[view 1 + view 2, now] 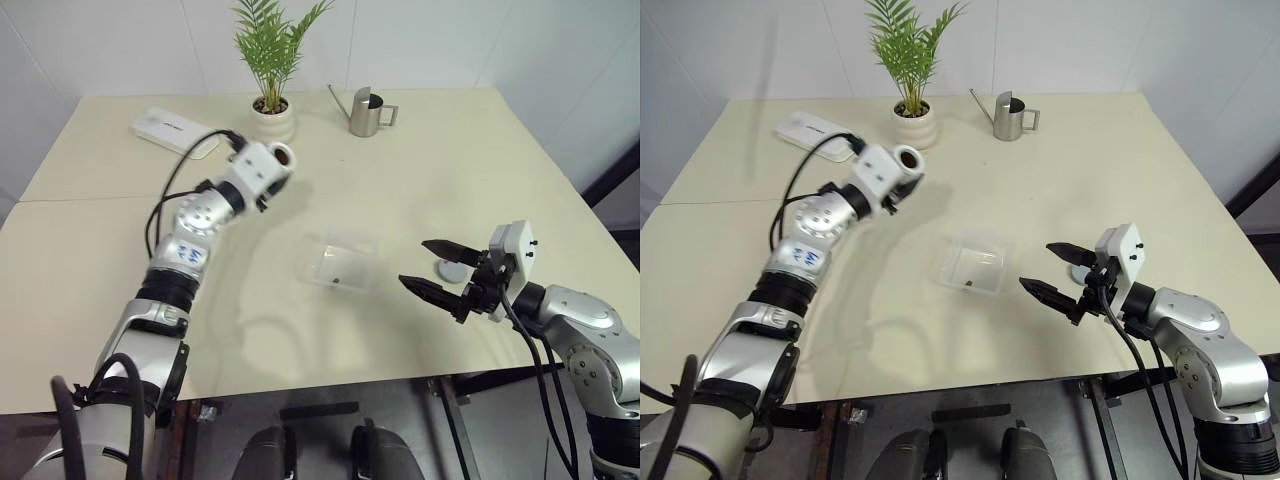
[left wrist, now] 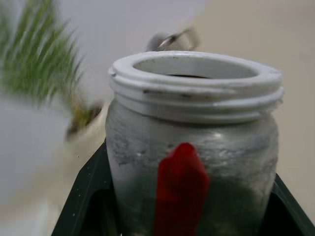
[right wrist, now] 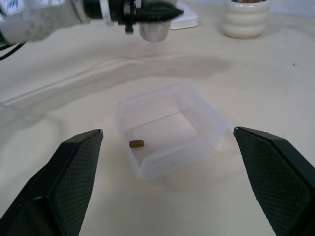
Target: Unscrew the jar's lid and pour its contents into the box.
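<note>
Jar point(image 2: 192, 147) is uncapped, mouth open, red streak on its side, pinched in the left gripper point(image 1: 272, 168) and held in the air over the tabletop's point(image 1: 450, 170) far-left part, near the potted plant point(image 1: 270, 60). Box point(image 1: 340, 260) sits around mid-table, toward the near edge, with one small brown piece point(image 3: 136, 143) lying inside on its floor. Lid point(image 1: 451, 270) lies flat on the tabletop near the right edge, just behind the right gripper point(image 1: 437, 270). Right gripper fingers are spread wide, nothing between them, pointing at the box from its right, clear of it. Steel watering can point(image 1: 366, 112) stands at the far edge, white flat case point(image 1: 175, 131) toward the far-left corner.
</note>
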